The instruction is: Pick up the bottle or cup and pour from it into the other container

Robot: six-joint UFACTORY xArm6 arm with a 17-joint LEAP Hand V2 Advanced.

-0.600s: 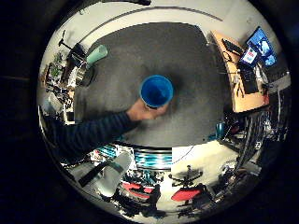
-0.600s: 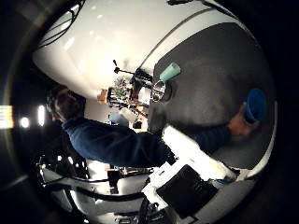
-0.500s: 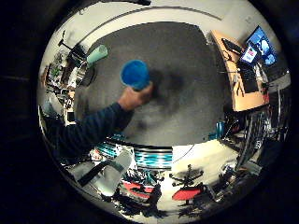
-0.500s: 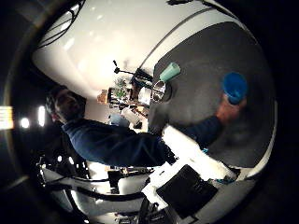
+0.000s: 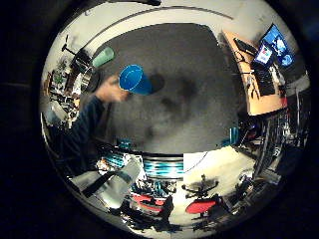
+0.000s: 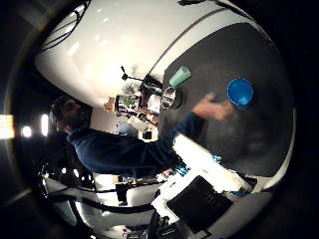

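Observation:
A blue cup (image 5: 132, 78) lies on its side on the dark grey table top (image 5: 189, 100), far below the palm. It also shows in the right thumb side palm view (image 6: 239, 92). A person's hand (image 5: 108, 90) is right beside it, blurred; I cannot tell if it still touches the cup. A teal container (image 5: 103, 57) stands near the table's edge, also in the thumb side view (image 6: 180, 76).
A metal pot (image 6: 167, 97) stands at the table's edge beside the teal container. A wooden desk with monitors (image 5: 261, 70) lies past the far side of the table. Chairs (image 5: 150, 204) stand on the floor beside the table.
The person's hand has slid the blue cup across the table toward the teal container. The hand now sits beside the cup rather than around it.

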